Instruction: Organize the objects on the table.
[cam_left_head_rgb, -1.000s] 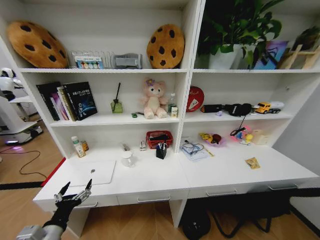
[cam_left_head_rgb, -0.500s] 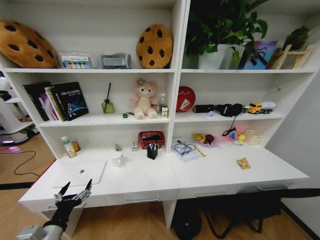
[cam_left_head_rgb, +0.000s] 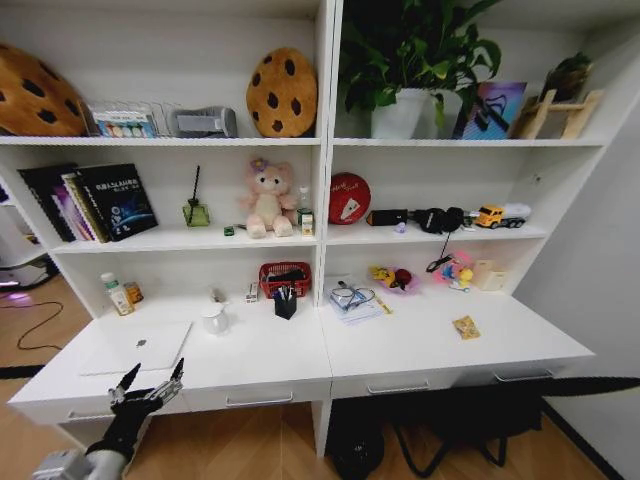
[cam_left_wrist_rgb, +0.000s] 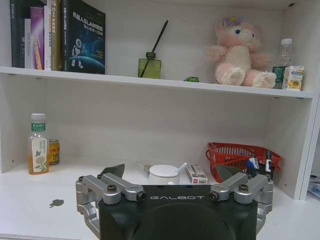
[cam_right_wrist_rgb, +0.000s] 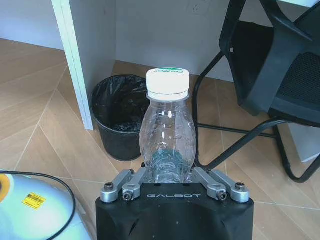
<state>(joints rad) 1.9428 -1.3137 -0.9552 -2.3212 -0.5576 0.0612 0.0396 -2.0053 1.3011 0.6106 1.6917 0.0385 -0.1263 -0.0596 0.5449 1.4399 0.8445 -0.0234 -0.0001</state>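
Right wrist view shows the right gripper (cam_right_wrist_rgb: 167, 175) clamped on an empty plastic bottle (cam_right_wrist_rgb: 167, 130), above the floor near a black bin (cam_right_wrist_rgb: 117, 117). Left gripper (cam_left_head_rgb: 148, 382) hangs spread apart before the table (cam_left_head_rgb: 400, 345), where a yellow packet (cam_left_head_rgb: 466, 327) lies. I judge the bottle needs dropping into the bin next.

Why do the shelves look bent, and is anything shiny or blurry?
Head view: wide-lens distortion bows the shelf unit outward. Left wrist view: sharp, even light, soft shadow under the shelf. Right wrist view: highlights glint on the clear bottle in the right end effector.
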